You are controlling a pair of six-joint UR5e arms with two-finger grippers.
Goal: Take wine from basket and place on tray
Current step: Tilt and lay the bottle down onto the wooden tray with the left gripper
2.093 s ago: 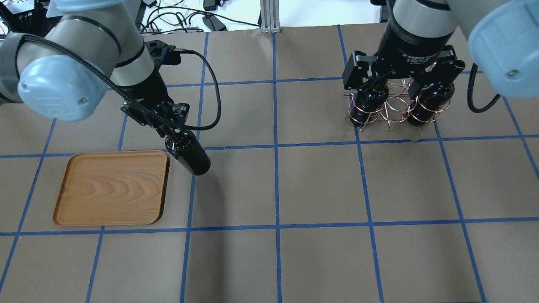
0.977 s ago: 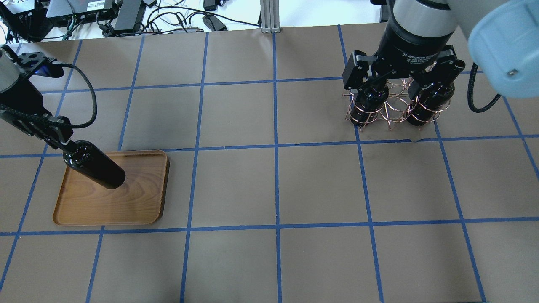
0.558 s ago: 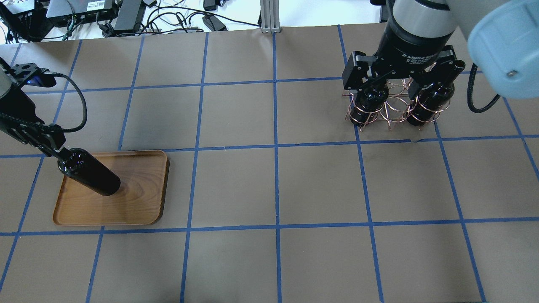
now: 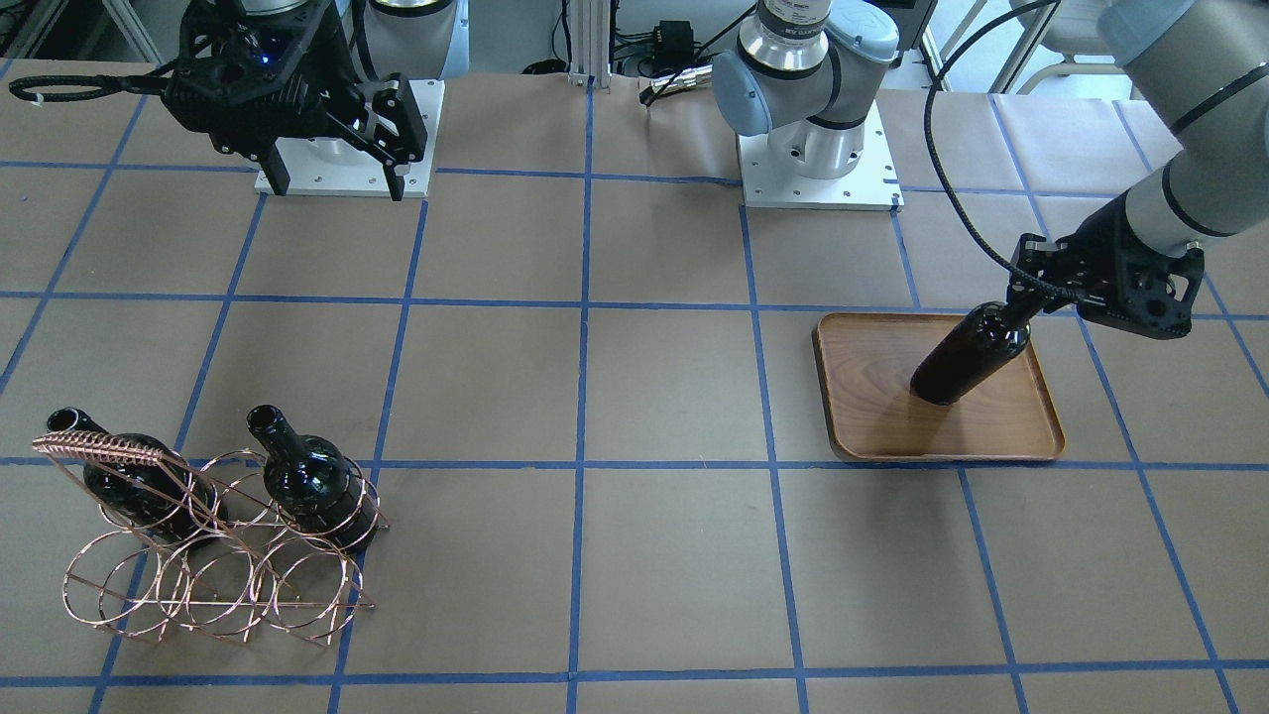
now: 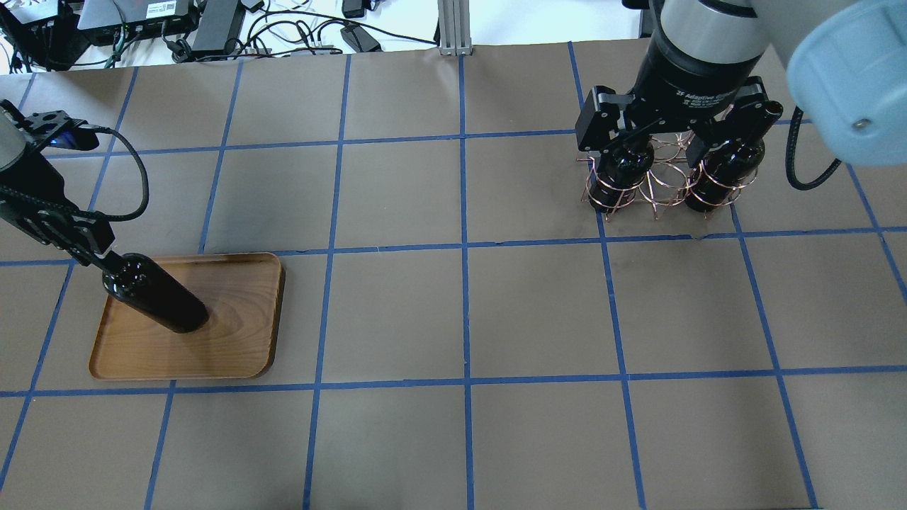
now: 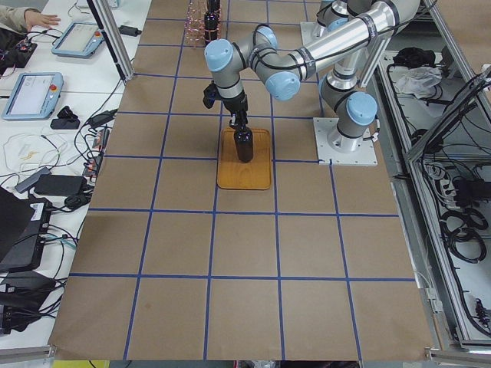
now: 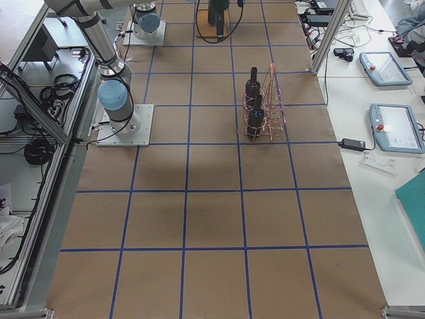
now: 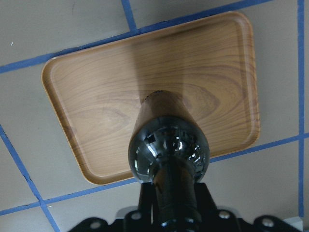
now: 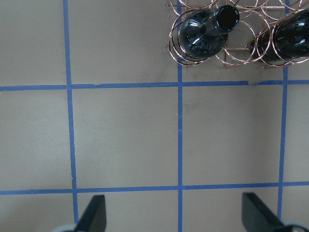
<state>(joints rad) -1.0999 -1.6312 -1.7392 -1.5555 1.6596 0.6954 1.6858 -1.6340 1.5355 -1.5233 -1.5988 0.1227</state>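
Dark, near-black glossy glass, no label: the wine (image 5: 154, 303) stood upright in the left side view. Its base was near the middle of the tray (image 5: 237, 347). Whether the base actually touched the wood could not be confirmed. In the overhead view the neck pointed to 10 o'clock, towards the tray's rim.

Tray: brown wood, visible grain, low rim, rounded corners. It lay at 8 o'clock on the table (image 5: 460, 312), which was covered in brown paper with a blue tape grid. Bare tray wood lay on all sides of the base, widest at 3 and 6 o'clock. The basket (image 4: 203, 580), copper wire, sat at 2 o'clock in the overhead view, well apart from the tray. Two other bottles (image 4: 315, 486) stood in its rings.

Left gripper (image 4: 1023, 300): fingers closed narrowly around the wine's neck, as the left wrist view also showed.

Right gripper (image 9: 176, 217): fingers (image 9: 94, 215) spread wide, gripping nothing. It hung above the table, with the basket at 12 to 1 o'clock in its wrist view.
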